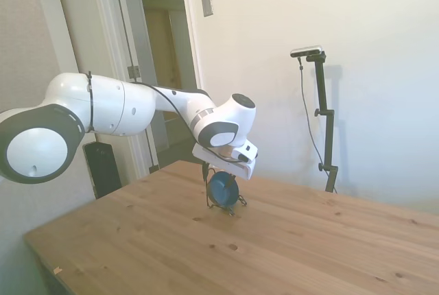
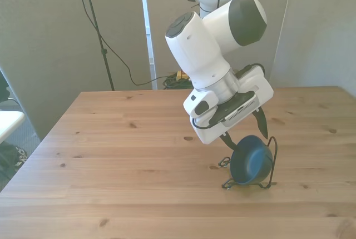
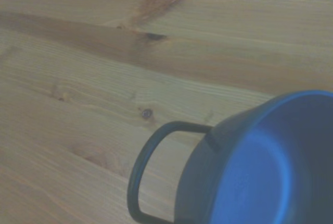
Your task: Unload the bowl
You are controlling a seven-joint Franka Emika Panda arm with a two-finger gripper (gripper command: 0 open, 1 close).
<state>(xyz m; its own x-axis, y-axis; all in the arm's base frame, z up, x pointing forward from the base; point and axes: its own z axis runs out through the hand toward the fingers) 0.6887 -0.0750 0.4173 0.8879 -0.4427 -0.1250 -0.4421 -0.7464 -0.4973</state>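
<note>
The dark blue bowl (image 2: 251,162) stands on its edge in a thin black wire rack (image 2: 227,183) on the wooden table, toward the front view's right. In the side view its teal-blue inside (image 1: 223,189) faces the camera. My gripper (image 2: 245,136) hangs tilted just above the bowl, open, with one dark finger (image 2: 226,140) down at the bowl's upper rim and the other finger (image 2: 260,123) higher, apart from it. The gripper (image 1: 221,171) holds nothing. Close up, the wrist view shows the bowl (image 3: 260,166) and a wire loop of the rack (image 3: 141,156).
The wooden table (image 2: 122,139) stretches wide to the front view's left of the rack. A doorway (image 1: 161,55) and a plain wall stand behind the table in the side view. A cable (image 2: 119,61) hangs behind the table's far edge.
</note>
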